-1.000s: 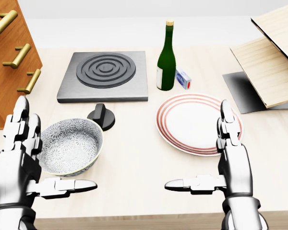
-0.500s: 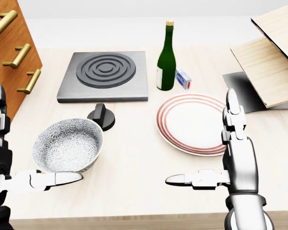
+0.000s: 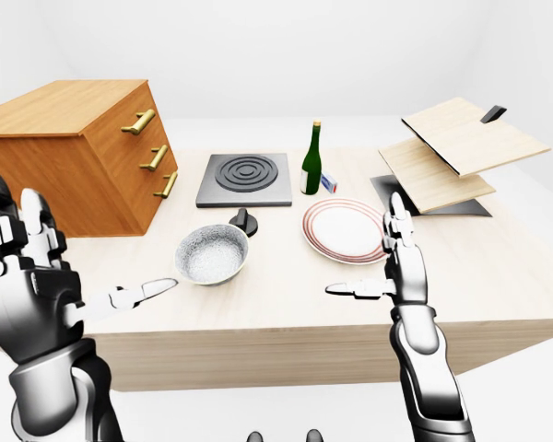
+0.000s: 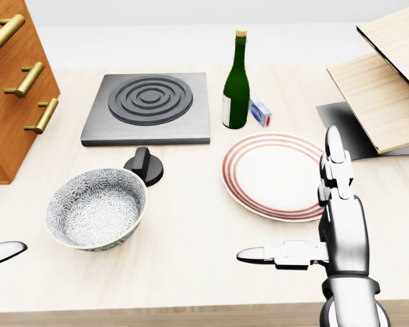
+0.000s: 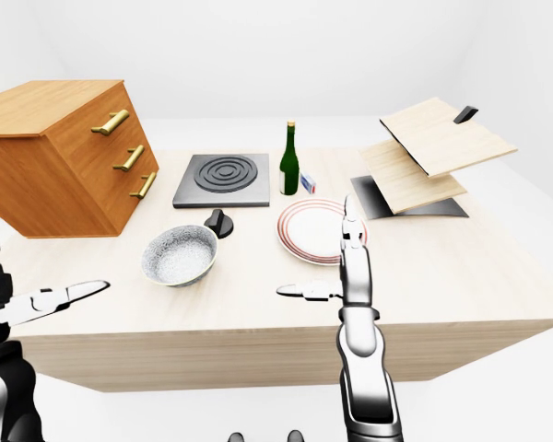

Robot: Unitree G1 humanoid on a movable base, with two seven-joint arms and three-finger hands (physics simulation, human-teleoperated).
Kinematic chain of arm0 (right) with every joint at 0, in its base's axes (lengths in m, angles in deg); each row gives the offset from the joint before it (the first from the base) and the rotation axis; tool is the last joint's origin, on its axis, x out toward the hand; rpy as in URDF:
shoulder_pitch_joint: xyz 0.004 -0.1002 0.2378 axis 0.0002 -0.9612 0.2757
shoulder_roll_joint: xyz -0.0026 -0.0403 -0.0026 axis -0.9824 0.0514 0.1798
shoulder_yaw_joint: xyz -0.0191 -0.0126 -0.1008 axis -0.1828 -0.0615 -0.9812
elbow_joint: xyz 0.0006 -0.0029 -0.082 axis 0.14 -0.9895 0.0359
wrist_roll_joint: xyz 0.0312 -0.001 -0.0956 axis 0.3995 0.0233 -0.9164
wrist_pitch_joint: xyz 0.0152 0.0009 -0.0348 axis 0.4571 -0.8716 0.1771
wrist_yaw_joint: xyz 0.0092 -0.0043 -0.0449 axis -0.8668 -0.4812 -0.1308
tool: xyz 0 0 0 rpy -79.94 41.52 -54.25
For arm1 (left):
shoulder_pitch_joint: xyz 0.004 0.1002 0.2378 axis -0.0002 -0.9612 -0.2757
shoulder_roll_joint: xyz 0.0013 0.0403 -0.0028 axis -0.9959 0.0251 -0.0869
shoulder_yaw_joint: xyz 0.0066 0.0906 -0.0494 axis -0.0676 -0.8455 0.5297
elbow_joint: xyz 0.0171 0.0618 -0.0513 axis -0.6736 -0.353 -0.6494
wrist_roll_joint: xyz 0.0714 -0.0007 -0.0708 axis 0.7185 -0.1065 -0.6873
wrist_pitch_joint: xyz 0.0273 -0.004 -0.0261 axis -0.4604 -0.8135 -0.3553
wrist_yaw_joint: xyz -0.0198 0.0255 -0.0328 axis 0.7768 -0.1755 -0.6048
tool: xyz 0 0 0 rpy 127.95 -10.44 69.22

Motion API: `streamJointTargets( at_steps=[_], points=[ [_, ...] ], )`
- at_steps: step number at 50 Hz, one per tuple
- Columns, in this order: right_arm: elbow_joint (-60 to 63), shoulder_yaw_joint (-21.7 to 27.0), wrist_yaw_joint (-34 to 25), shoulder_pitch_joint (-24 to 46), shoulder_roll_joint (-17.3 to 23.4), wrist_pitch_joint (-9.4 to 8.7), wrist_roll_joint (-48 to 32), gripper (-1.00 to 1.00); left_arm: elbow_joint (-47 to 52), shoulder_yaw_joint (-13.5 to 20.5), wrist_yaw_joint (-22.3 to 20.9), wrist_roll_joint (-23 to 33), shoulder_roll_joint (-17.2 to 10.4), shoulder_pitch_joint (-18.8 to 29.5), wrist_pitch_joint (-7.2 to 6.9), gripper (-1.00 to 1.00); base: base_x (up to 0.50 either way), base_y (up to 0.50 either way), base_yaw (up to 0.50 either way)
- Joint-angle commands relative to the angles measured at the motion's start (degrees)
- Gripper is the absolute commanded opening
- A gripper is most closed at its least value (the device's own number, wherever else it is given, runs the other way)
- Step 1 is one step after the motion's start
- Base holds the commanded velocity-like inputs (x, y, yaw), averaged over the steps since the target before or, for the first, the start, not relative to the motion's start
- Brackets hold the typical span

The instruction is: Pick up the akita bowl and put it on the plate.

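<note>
The akita bowl [image 4: 95,208], grey-patterned with a pale rim, stands upright on the wooden table [image 4: 191,231] at the lower left of the head view. To its right lies the white plate [image 4: 276,175] with red rings, nothing on it. My left hand [image 3: 92,244] is open, left of the bowl and apart from it; in the head view only its thumb tip [image 4: 3,252] shows. My right hand [image 4: 286,197] is open too, fingers upright over the plate's lower right rim, thumb pointing left, holding nothing.
A black stove plate [image 4: 148,105] and its knob [image 4: 144,165] lie above the bowl. A green bottle [image 4: 236,82] and a small box [image 4: 260,111] stand above the plate. A wooden drawer cabinet [image 4: 13,82] is at the left, tilted wooden boards [image 4: 388,82] at the right.
My left hand has drawn away leftward from the bowl and almost out of the head view. The right hand has drifted slightly right. Bowl and plate have not moved.
</note>
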Motion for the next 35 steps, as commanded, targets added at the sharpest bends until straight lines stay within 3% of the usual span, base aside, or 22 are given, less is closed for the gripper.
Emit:
streamJointTargets(
  at_steps=[1, 17, 35],
  points=[
    [-0.1, 0.1, 0.4, 0.0, 0.1, 0.00, -0.3, 1.00, 0.4, 7.1, 0.2, -2.1, 0.0, -1.5, 0.00, 1.00, 0.00, 0.00, 0.00],
    [-0.4, -0.1, 0.7, -0.3, 0.1, 0.00, -1.3, 1.00, -2.8, 9.5, 3.1, -1.5, 0.7, -2.5, 0.00, 1.00, 0.00, 0.00, 0.00],
    [-0.9, 0.1, 0.7, -0.2, 0.1, 0.00, -1.6, 1.00, -10.6, 13.8, 4.3, -8.5, 1.2, -4.6, 0.00, 1.00, 0.00, 0.00, 0.00]
  ],
)
